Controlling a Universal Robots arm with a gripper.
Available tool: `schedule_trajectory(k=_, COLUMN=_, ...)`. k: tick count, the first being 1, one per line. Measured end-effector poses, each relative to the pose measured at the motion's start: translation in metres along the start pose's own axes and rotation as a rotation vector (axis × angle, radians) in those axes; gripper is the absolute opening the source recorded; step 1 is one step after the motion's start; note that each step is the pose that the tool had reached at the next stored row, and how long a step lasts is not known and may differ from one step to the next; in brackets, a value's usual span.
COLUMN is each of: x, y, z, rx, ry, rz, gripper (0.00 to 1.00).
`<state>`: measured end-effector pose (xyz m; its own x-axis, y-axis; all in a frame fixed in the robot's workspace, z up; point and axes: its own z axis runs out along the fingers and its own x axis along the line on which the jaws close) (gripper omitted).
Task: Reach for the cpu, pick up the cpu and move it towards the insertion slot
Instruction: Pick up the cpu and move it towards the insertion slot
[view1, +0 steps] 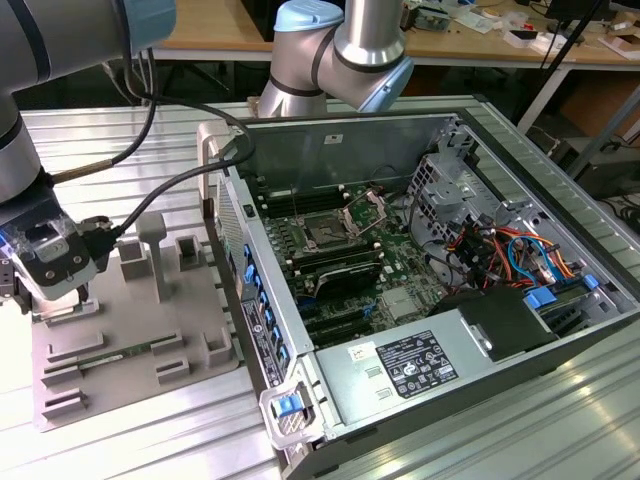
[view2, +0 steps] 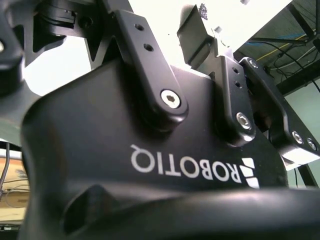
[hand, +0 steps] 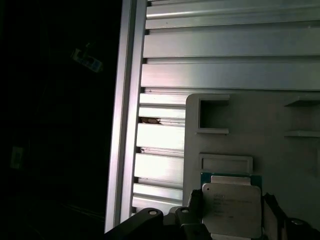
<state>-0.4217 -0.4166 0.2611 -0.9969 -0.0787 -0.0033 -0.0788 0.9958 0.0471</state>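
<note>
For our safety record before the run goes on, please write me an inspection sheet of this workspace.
Surface: ribbed metal table bearing a grey tray and an open computer case.
Job's things: the cpu is over the grey tray, held in the gripper; the insertion slot on the green board is uncovered, and its metal frame appears raised.
Clutter: a thin green strip lies in the tray.
Grippers: the gripper is low over the tray; it grips the cpu.
Cables: black cables run from the arm; coloured cables lie inside the case.
Surroundings: wooden desks behind.
</note>
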Motion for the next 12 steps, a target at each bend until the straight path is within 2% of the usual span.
schedule_trajectory(k=12, x=0.0, y=0.0002, z=-0.0038, rx=-0.0001, ry=0.0, rz=0.0, gripper=0.55)
